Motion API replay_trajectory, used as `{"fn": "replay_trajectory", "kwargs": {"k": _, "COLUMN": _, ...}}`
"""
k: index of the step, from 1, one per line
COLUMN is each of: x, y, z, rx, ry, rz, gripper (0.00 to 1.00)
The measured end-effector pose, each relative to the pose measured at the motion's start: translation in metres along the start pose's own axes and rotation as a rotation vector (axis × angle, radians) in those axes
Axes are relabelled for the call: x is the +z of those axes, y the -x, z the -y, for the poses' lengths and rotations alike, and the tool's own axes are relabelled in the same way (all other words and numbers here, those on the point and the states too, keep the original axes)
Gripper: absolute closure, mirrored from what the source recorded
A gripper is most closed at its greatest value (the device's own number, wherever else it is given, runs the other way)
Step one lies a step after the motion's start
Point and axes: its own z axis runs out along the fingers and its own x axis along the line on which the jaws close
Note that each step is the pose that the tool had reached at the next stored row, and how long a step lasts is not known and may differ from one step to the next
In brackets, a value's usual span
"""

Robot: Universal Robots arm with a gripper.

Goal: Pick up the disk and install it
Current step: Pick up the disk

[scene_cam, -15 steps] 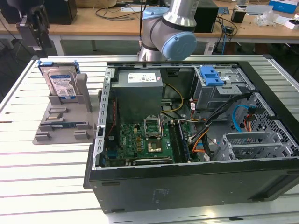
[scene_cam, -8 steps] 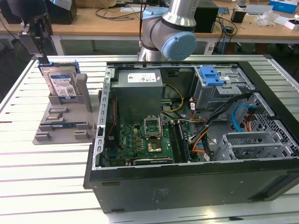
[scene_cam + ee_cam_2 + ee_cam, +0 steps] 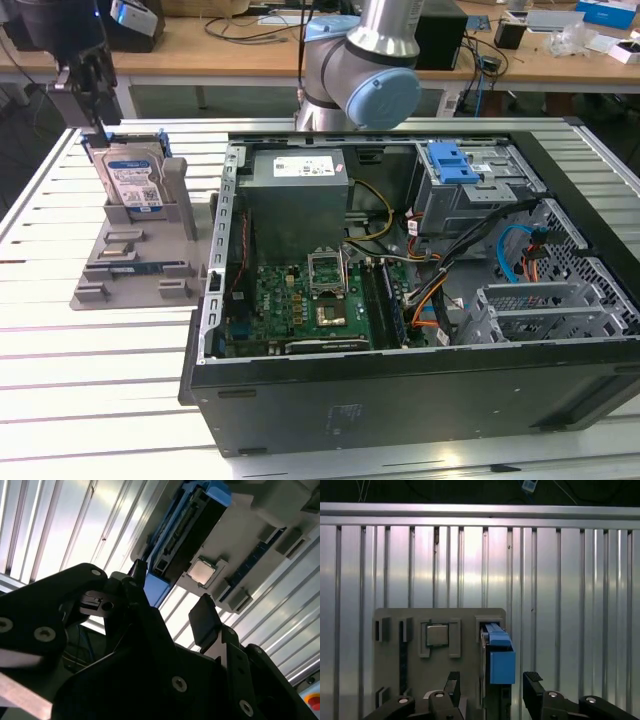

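The arm bends at a blue-capped joint at the back of the exterior view. Its black hand points straight down at that view's left. In both wrist views its two fingers stand well apart.

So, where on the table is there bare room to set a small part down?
Free: the bare table at the exterior view's left, on the near side of the tray, beside the case. Crowded: the tray, with the open gripper over the disk, and the narrow gap between tray and case.
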Motion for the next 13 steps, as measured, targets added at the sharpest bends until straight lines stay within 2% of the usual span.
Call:
{"fn": "replay_trajectory", "kwargs": {"k": 5, "x": 0.0111, "y": 0.0057, "z": -0.0002, "rx": -0.013, "ry": -0.0001, "rz": -0.0003, "gripper": 0.38}}
{"fn": "replay_trajectory", "kwargs": {"k": 11, "x": 0.0223, "y": 0.0058, "z": 0.0001, "rx": -0.023, "ry": 0.0000, "rz": -0.0005, "gripper": 0.38}}
{"fn": "replay_trajectory", "kwargs": {"k": 13, "x": 0.0291, "y": 0.0059, "z": 0.0002, "rx": -0.027, "ry": -0.0001, "rz": -0.0006, "gripper": 0.38}}
